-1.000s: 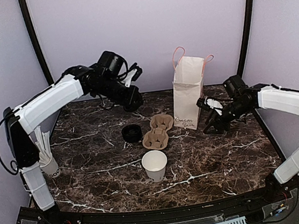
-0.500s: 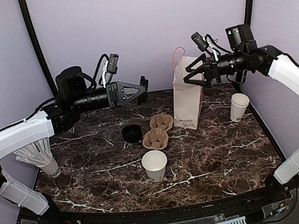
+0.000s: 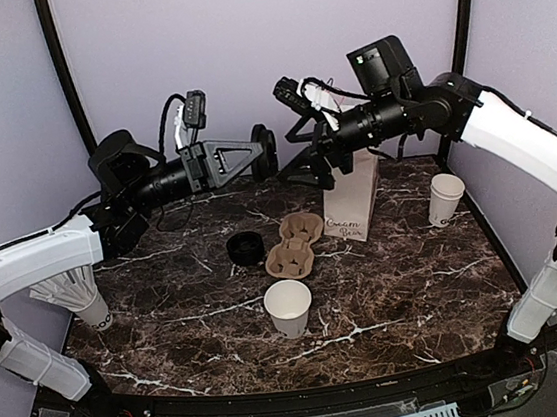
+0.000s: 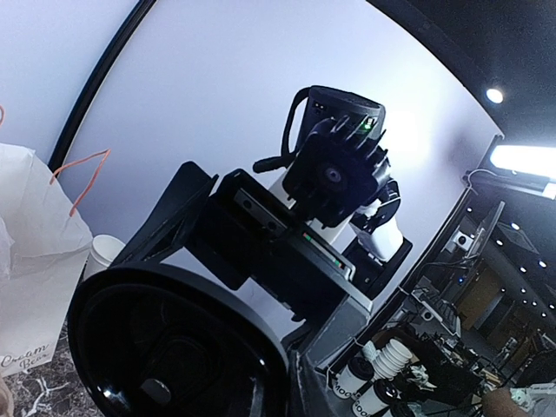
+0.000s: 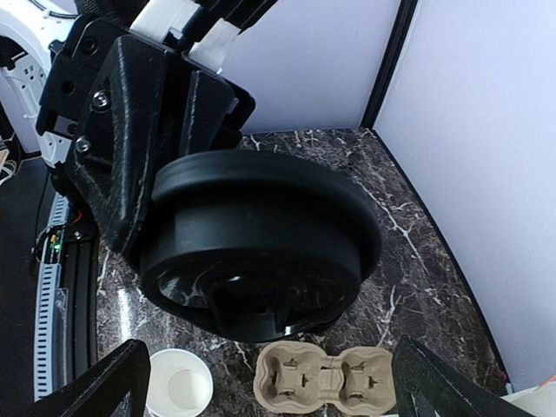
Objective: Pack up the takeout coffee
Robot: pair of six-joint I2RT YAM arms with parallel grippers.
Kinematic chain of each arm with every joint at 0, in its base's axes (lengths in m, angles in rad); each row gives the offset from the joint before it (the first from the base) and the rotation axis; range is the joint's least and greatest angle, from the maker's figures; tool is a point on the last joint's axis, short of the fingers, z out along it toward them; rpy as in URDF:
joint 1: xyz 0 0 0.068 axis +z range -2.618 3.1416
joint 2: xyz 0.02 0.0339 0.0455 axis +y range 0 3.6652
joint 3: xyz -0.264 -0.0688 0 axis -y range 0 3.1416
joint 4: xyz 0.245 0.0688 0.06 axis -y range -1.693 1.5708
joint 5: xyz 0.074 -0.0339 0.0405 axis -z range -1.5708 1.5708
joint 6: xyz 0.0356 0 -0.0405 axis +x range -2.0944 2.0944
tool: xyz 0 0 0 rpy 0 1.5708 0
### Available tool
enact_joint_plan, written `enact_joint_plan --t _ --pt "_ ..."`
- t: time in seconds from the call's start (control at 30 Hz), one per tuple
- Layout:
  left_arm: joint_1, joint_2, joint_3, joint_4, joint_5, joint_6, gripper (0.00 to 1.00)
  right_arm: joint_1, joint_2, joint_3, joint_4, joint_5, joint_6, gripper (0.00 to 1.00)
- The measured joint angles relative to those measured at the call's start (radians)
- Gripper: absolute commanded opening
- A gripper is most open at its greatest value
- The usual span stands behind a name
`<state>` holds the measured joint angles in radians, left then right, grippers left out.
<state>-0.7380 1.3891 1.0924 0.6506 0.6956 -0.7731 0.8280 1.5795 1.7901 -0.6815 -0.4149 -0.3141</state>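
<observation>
No takeout coffee, as a cup with its lid on, shows on the table. My left gripper (image 3: 258, 153) is shut on a round black lid (image 3: 265, 151), held on edge in the air. That lid (image 5: 261, 234) fills the right wrist view and the lid (image 4: 165, 347) fills the lower left of the left wrist view. My right gripper (image 3: 300, 134) stands open just right of the lid, facing it, nothing between its fingers (image 5: 109, 387). A lidless white cup (image 3: 446, 197) with dark lettering stands at the far right.
A white paper bag (image 3: 350, 195) stands behind the middle. In front of it lie a brown cup carrier (image 3: 295, 245) and a second black lid (image 3: 246, 247). An open white cup (image 3: 288, 308) stands nearer. A cup with straws (image 3: 85, 296) is at the left.
My right arm rose from beside the white cup at the right, swung left past the bag top and opened wide. My left arm lifted the lid to meet it.
</observation>
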Motion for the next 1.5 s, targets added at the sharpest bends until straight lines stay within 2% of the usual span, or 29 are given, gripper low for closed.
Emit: enact_joint_plan --t 0.23,0.53,0.7,0.83,1.0,1.07,1.1,1.13,1.17,1.23,1.33,1.5 --pt "0.0 0.0 0.0 0.034 -0.001 -0.037 0.04 0.044 0.014 0.077 -0.008 0.115 -0.023 0.99" --pt "0.0 0.0 -0.015 0.057 -0.008 -0.065 0.04 0.103 0.046 0.097 -0.023 0.148 -0.026 0.99" --pt "0.0 0.0 -0.023 0.067 -0.008 -0.078 0.04 0.109 0.055 0.104 -0.023 0.155 -0.027 0.89" --pt "0.0 0.0 -0.025 0.08 -0.007 -0.081 0.04 0.11 0.057 0.11 -0.021 0.172 -0.023 0.77" --pt "0.0 0.0 -0.032 0.085 -0.007 -0.081 0.05 0.11 0.063 0.111 -0.022 0.186 -0.018 0.69" --pt "0.0 0.0 -0.033 0.082 -0.008 -0.08 0.11 0.11 0.065 0.112 -0.023 0.188 -0.017 0.65" --pt "0.0 0.0 -0.033 0.08 -0.009 -0.08 0.29 0.11 0.066 0.112 -0.023 0.188 -0.017 0.64" --pt "0.0 0.0 -0.033 0.079 -0.011 -0.077 0.36 0.11 0.066 0.112 -0.023 0.191 -0.017 0.64" --pt "0.0 0.0 -0.033 0.077 -0.016 -0.071 0.48 0.11 0.066 0.112 -0.023 0.193 -0.017 0.64" --pt "0.0 -0.001 -0.033 0.056 -0.031 -0.056 0.58 0.11 0.067 0.111 -0.021 0.204 -0.018 0.64" --pt "0.0 -0.012 -0.033 -0.045 -0.072 0.011 0.62 0.11 0.063 0.08 0.003 0.232 -0.026 0.66" --pt "-0.001 -0.081 -0.033 -0.331 -0.211 0.176 0.63 0.103 0.026 -0.116 0.032 0.286 -0.057 0.68"
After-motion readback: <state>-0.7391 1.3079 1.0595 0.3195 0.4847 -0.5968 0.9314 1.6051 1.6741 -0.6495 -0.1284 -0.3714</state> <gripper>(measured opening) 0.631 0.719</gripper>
